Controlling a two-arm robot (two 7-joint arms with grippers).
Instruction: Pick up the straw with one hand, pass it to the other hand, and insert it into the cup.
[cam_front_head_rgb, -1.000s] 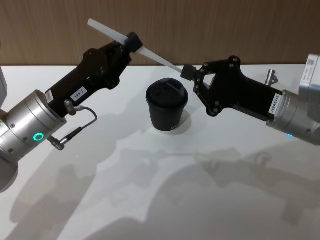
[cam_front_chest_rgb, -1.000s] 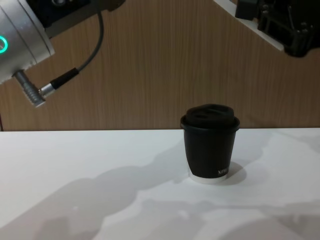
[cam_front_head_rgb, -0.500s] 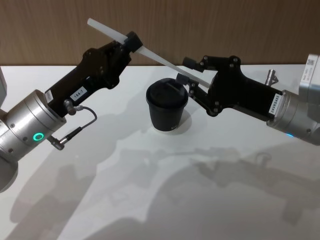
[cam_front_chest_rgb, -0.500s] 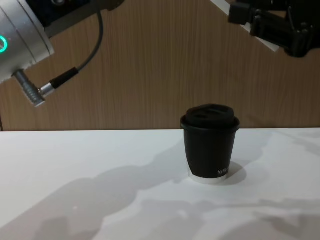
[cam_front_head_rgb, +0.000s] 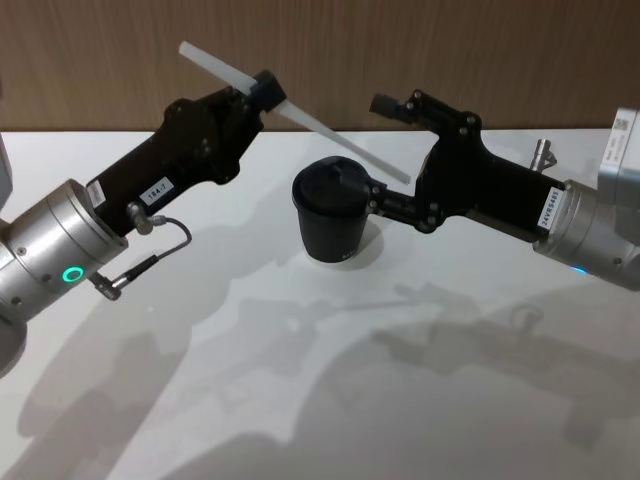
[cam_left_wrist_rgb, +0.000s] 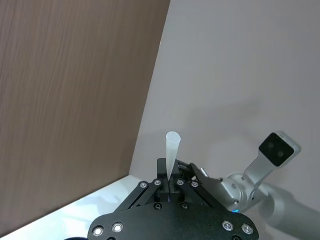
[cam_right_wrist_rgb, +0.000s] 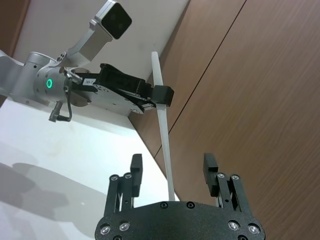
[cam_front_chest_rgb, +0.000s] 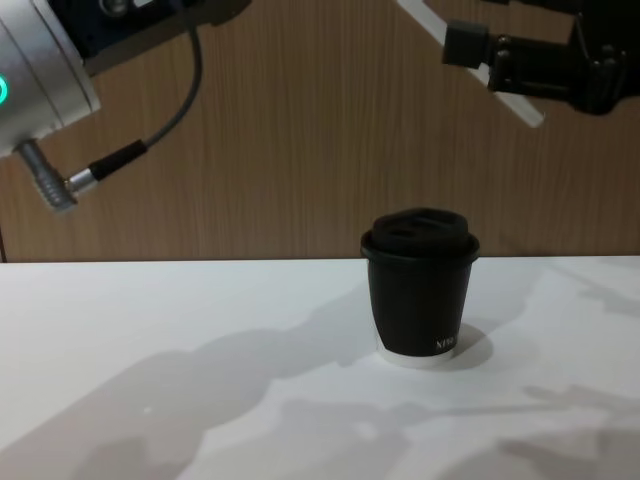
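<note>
You cannot see the stretch of the straw (cam_front_head_rgb: 330, 131) pinched inside the left gripper (cam_front_head_rgb: 266, 88). Its lower end, between the spread fingers of the right gripper (cam_right_wrist_rgb: 173, 162), drops behind that gripper's body. The white lettering on the cup (cam_front_chest_rgb: 420, 290) is too small to read

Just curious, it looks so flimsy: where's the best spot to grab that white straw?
Pinch the straw at its upper third from the side, across the thin shaft, as the left gripper does, leaving the long lower end free for the cup.
</note>
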